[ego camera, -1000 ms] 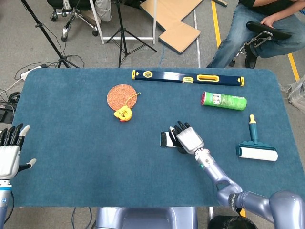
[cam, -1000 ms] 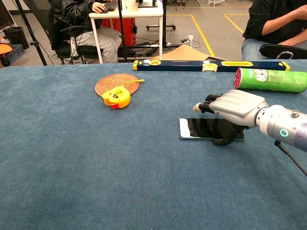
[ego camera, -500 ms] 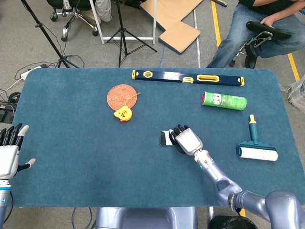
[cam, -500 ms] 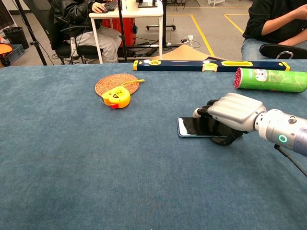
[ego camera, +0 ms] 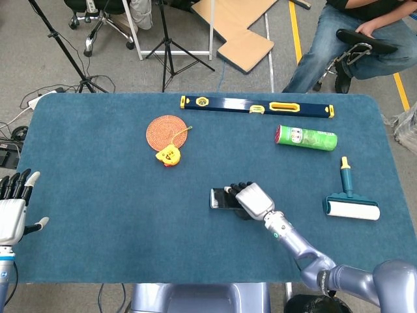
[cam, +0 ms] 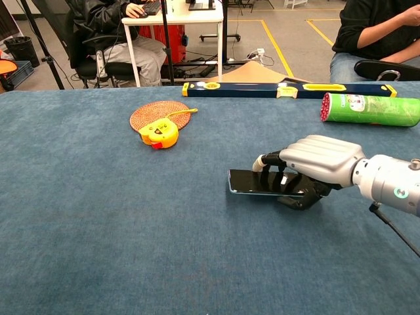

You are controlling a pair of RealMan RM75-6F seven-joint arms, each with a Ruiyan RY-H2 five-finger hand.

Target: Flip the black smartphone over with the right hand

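Right hand (cam: 314,164) w/ fingers curled over phone (cam: 252,183), lifted edge; loose hold may let it slip flat on table (cam: 98,216).

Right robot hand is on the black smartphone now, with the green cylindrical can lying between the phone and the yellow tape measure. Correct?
Not quite. The right robot hand is on the black smartphone, but the green cylindrical can lies on the far right side, not between the phone and the yellow tape measure. The head view shows bare blue tabletop between those two.
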